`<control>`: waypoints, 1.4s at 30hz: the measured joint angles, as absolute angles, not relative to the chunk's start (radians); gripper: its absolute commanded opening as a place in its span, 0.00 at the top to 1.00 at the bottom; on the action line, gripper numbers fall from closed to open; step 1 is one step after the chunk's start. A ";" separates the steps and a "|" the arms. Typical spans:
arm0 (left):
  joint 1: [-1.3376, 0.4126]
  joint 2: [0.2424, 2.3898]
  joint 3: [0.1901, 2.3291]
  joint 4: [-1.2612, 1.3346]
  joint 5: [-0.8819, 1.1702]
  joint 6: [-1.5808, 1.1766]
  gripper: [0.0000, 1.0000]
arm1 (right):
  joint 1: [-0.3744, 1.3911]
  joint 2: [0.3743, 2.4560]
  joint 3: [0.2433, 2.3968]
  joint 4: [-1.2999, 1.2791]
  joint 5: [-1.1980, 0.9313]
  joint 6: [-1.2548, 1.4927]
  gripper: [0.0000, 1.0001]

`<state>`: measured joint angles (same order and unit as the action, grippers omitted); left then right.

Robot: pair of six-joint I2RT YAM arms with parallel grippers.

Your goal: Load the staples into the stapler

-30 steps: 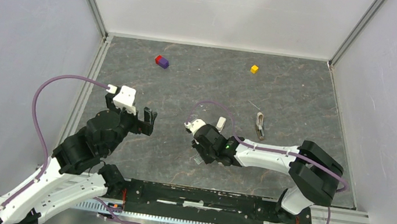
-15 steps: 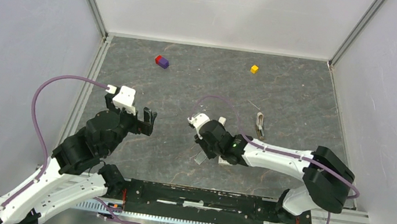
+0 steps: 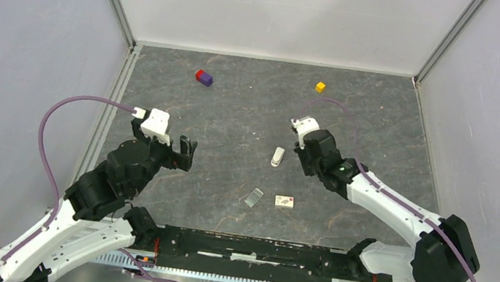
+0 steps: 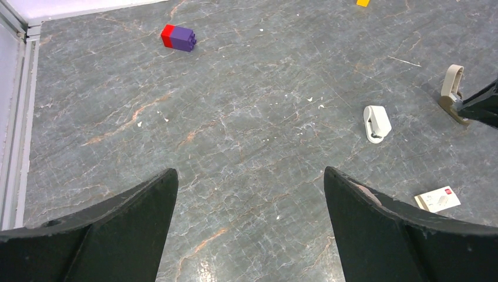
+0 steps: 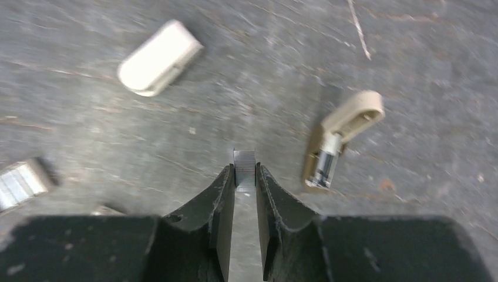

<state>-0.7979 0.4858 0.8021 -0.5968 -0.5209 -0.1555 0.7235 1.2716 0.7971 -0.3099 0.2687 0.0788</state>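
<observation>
The stapler [image 5: 340,138] lies open on the grey floor, a pale plastic body with grey metal showing inside; it also shows at the right edge of the left wrist view [image 4: 452,94]. In the top view my right arm covers it. My right gripper [image 5: 245,170] is shut on a short silver strip of staples [image 5: 245,161], held just left of the stapler and above the floor; from above, the right gripper [image 3: 309,168] sits right of centre. My left gripper [image 4: 246,173] stands wide open and empty at the left [image 3: 185,152].
A loose white plastic piece [image 3: 278,157] lies left of the right gripper. Nearer the bases are a small white box with a red mark [image 3: 286,202] and a silver piece [image 3: 254,198]. A red-and-purple block [image 3: 203,77] and a yellow cube [image 3: 320,87] sit far back.
My right arm has swung right and away from the bases, carrying the staples toward the stapler. This uncovered the small box and the silver piece. The left arm has not moved.
</observation>
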 measured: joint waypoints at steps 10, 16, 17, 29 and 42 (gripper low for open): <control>-0.798 0.478 0.799 -0.597 -0.513 -0.155 0.00 | 0.523 1.272 0.725 -0.354 0.264 0.009 0.74; -0.798 0.470 0.797 -0.596 -0.512 -0.155 0.00 | 0.432 1.314 0.725 -0.343 0.213 -0.018 0.74; -0.798 0.470 0.797 -0.596 -0.512 -0.155 0.00 | 0.421 1.316 0.725 -0.339 0.204 -0.022 0.74; -0.798 0.468 0.795 -0.596 -0.495 -0.155 0.00 | 0.379 1.314 0.715 -0.336 0.129 0.051 0.68; -0.798 0.469 0.795 -0.596 -0.491 -0.155 0.00 | 0.385 1.261 0.599 -0.330 0.148 0.239 0.61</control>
